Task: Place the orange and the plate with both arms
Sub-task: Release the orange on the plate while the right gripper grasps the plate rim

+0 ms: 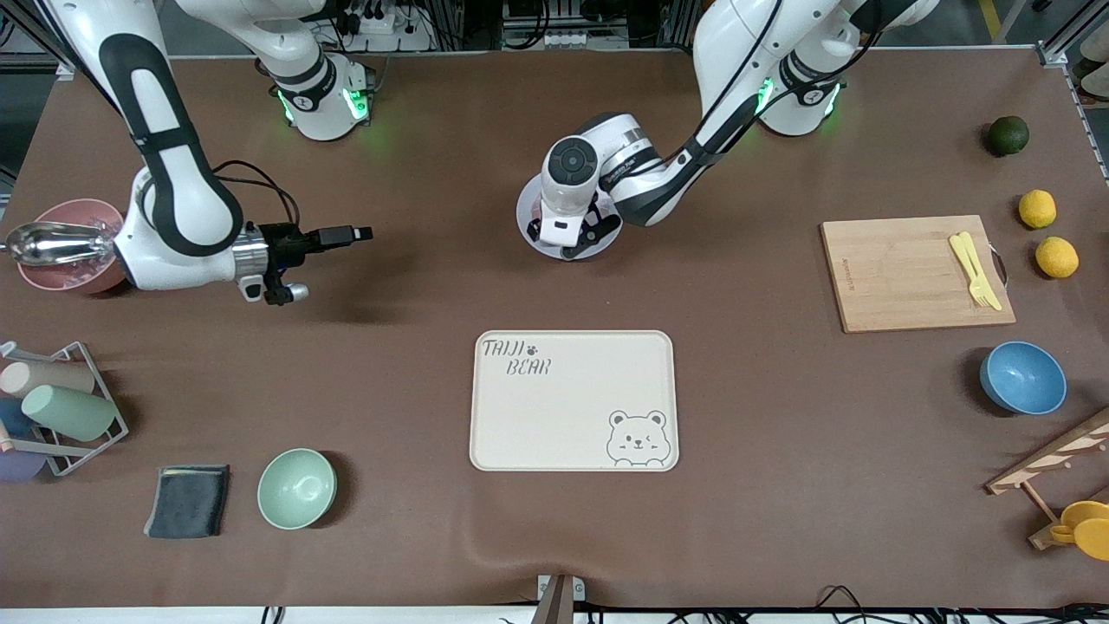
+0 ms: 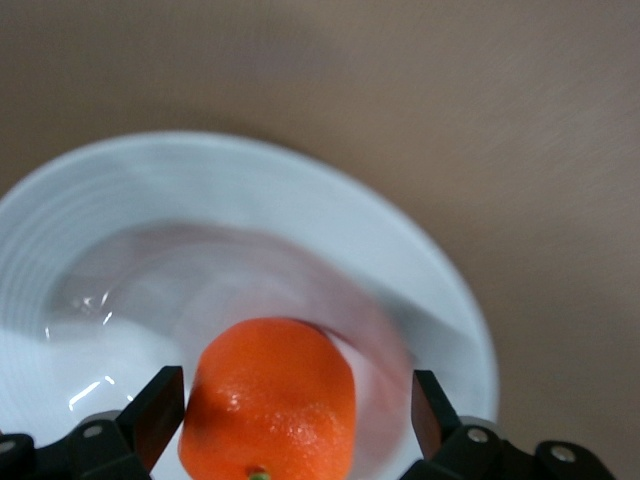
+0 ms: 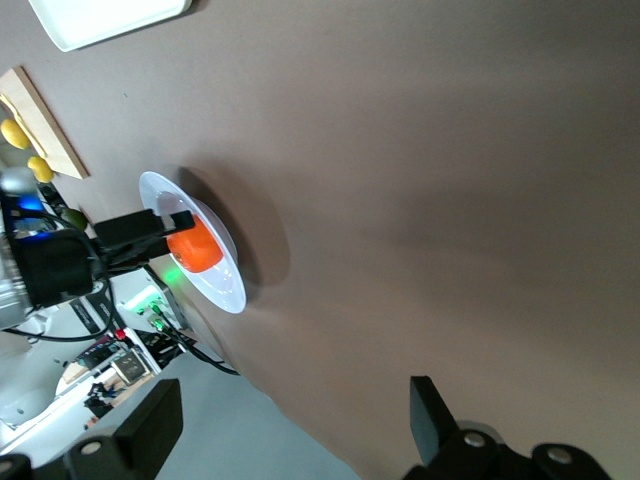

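On the brown table (image 1: 416, 364) the plate (image 1: 526, 227) holds the orange (image 2: 268, 398), farther than the bear tray (image 1: 572, 400). Left pincer (image 2: 295, 420) hangs agape around it, clutching nothing; I'd lift straight up. Right pincer (image 3: 295, 425) moves wide open, empty, between the pink bowl (image 1: 74, 217) and the plate.

From the front view, the left end effector (image 1: 579, 234) and its wrist cover most of the round glossy white plate (image 1: 526, 227), and the small bright orange fruit cannot be seen there. In the left wrist view the orange fruit (image 2: 268, 400) is cut off by the picture's edge, and the plate's (image 2: 200, 190) inner surface is smeared by blur.
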Robot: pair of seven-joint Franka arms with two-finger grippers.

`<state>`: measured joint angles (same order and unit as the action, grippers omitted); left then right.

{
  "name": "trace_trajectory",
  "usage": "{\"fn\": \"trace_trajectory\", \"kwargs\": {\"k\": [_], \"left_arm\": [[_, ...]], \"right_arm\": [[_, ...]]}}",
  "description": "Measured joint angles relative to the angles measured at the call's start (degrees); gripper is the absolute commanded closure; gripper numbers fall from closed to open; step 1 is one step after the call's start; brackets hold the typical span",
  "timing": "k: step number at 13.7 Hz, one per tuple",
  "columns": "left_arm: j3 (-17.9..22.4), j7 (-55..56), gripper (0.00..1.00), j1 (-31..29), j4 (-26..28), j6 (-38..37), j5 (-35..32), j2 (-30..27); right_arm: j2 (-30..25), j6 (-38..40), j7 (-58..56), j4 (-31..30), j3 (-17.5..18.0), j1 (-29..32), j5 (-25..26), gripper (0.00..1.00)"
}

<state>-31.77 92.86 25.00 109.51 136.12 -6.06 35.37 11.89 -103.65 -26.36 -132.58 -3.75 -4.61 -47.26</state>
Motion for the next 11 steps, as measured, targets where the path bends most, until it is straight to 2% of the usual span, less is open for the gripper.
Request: {"fn": "trace_trajectory", "kwargs": {"k": [2,7,9,11], "left_arm": [[0.0,0.0,0.00,-1.0,-1.1,-3.6,-0.2,-3.9],[0.3,-0.3,0.00,-7.0,-2.9,-13.9,-0.3,-20.0],[0.5,-5.0,0.00,-11.9,-6.0,-17.9,-0.4,-23.4],[0.7,-14.1,0.00,-17.8,-10.7,-22.2,-0.4,-24.3]], "right_arm": [[0.0,-3.0,-0.1,-1.6,0.1,-3.9,-3.5,0.00],[0.1,-13.5,-0.1,-6.1,0.3,-16.7,-15.2,0.00],[0.4,-19.1,0.0,-7.5,0.4,-23.2,-21.2,0.00],[1.5,-23.9,0.0,-8.2,0.5,-29.2,-28.4,0.00]]}}
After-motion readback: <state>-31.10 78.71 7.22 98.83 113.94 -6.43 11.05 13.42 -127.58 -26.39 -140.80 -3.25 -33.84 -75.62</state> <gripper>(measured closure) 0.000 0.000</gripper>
